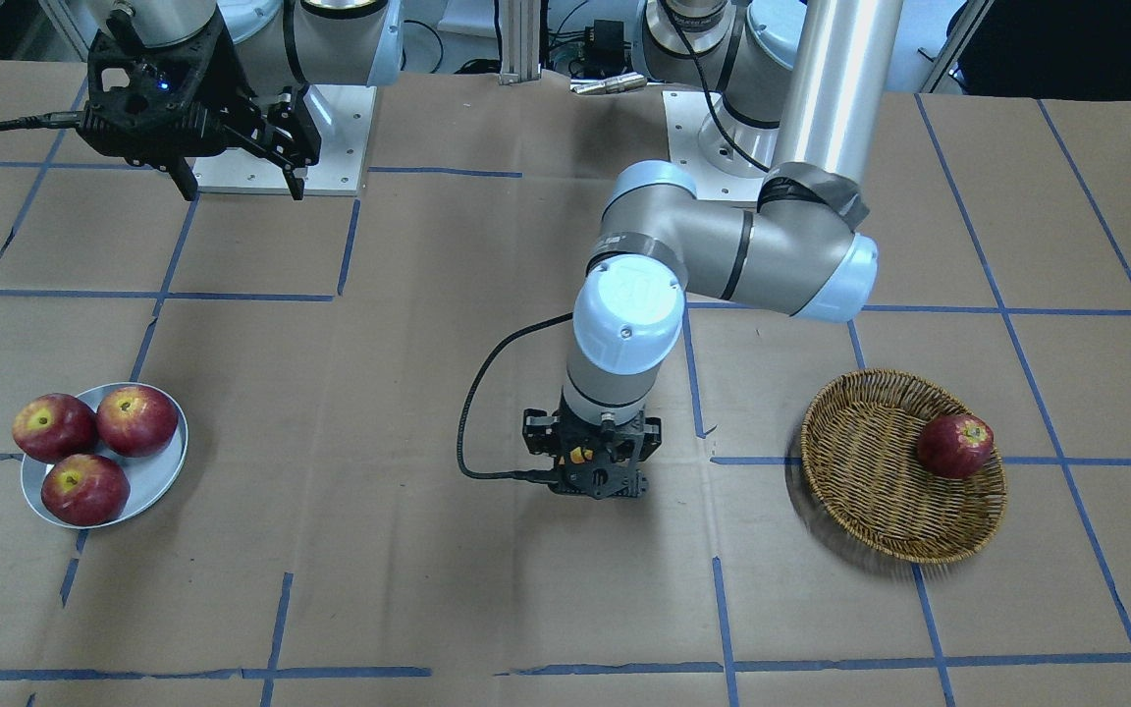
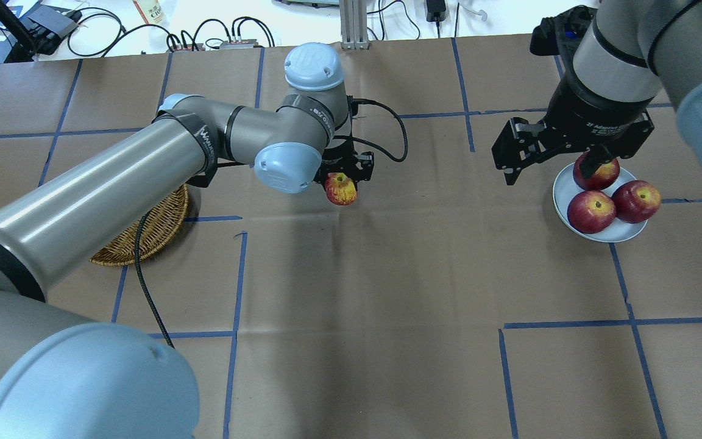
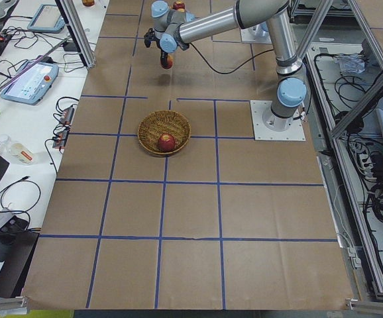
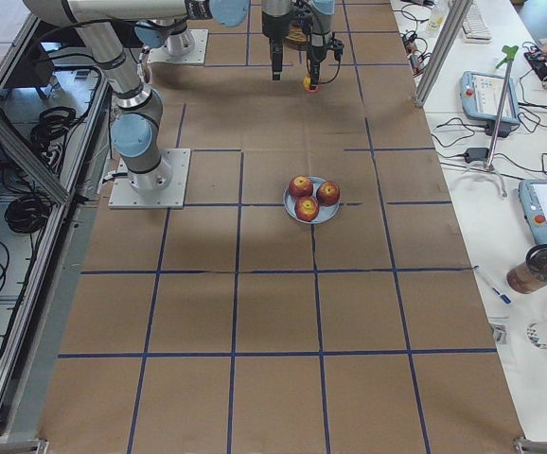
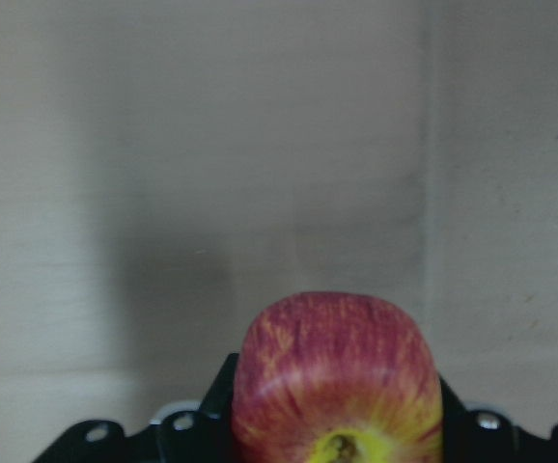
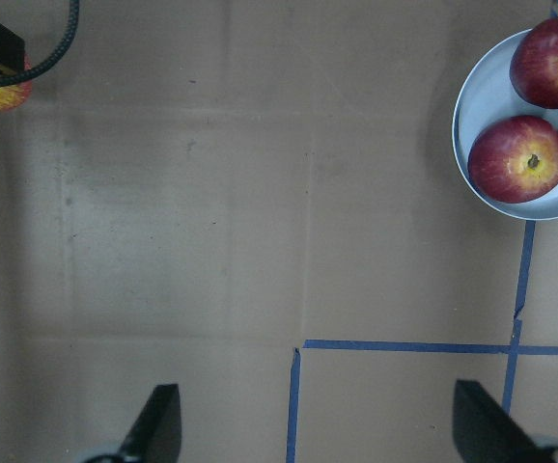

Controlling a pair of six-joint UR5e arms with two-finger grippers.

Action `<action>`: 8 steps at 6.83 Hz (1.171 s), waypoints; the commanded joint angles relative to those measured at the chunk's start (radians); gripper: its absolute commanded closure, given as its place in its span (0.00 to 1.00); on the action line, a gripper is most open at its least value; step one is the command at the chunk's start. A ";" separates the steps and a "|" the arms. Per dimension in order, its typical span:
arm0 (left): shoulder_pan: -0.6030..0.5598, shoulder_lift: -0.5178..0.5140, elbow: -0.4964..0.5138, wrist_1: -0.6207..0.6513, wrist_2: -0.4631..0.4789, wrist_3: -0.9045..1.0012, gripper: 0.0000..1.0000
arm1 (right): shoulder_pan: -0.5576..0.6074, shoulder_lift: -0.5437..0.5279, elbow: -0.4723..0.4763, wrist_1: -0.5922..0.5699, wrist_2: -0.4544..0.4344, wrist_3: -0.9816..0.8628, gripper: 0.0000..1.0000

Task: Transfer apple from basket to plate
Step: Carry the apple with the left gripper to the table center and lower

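Observation:
My left gripper [image 2: 343, 178] is shut on the streaky orange-red apple [image 2: 340, 189] and holds it above the bare middle of the table, between basket and plate. The left wrist view shows the apple [image 5: 337, 376] between the jaws, yellow stem patch facing the camera. The wicker basket [image 1: 870, 491] holds one dark red apple [image 1: 955, 446]. The pale grey-blue plate [image 1: 158, 473] carries three dark red apples. My right gripper [image 1: 240, 182] is open and empty, high up near the plate [image 2: 559, 196].
Brown cardboard with blue tape lines covers the table. The left arm's black cable [image 1: 472, 412] loops beside its wrist. The arm base plates [image 1: 271, 147] stand at the robot's edge. Cables and devices lie beyond the far edge [image 2: 205, 30].

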 commanded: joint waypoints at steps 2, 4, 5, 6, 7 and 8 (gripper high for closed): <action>-0.033 -0.046 0.012 0.033 0.000 -0.032 0.62 | 0.000 0.000 0.000 0.000 0.000 0.000 0.00; -0.039 -0.049 0.016 0.034 0.002 -0.049 0.43 | -0.001 0.002 0.000 0.000 0.000 0.000 0.00; -0.039 -0.049 0.012 0.034 0.005 -0.049 0.20 | -0.001 0.003 0.000 0.000 0.000 0.000 0.00; -0.039 -0.049 0.015 0.034 -0.003 -0.049 0.15 | 0.000 0.005 -0.002 0.000 0.000 0.000 0.00; -0.042 -0.034 0.016 0.022 0.000 -0.050 0.01 | 0.000 0.005 -0.003 0.000 0.000 0.000 0.00; -0.041 0.001 0.019 0.011 0.002 -0.047 0.01 | -0.001 0.005 -0.002 0.000 -0.001 0.000 0.00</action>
